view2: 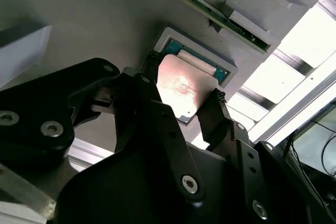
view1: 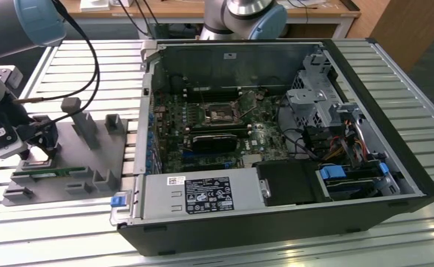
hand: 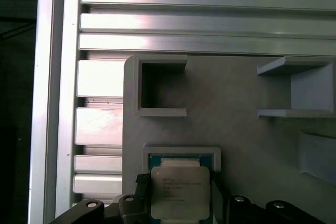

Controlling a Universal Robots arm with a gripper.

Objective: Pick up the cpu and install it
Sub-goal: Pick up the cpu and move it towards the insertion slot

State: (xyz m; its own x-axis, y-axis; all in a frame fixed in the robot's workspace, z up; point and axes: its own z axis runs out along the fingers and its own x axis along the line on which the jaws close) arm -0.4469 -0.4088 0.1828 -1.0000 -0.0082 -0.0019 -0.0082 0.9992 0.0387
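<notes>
The cpu (view2: 181,90) is a flat square chip with a silvery top. It sits in its pale square nest (hand: 181,153) on the grey fixture plate (view1: 83,167), and the green base of the chip shows past one edge of its silvery top. My gripper (view2: 184,81) has a black finger at each of two opposite sides of the cpu (hand: 176,192), but it is not shut on it. In the exterior view the gripper (view1: 35,153) stands low over the fixture at that view's left. The motherboard socket (view1: 220,115) lies inside the open computer case.
A long green memory stick (view1: 46,174) lies in a slot of the fixture beside the nest, among grey upright posts (view1: 83,125). The open case (view1: 276,139) stands on a slatted metal table (view1: 424,139), with cables, drive bays and a power supply inside. A second arm's base (view1: 243,16) stands behind.
</notes>
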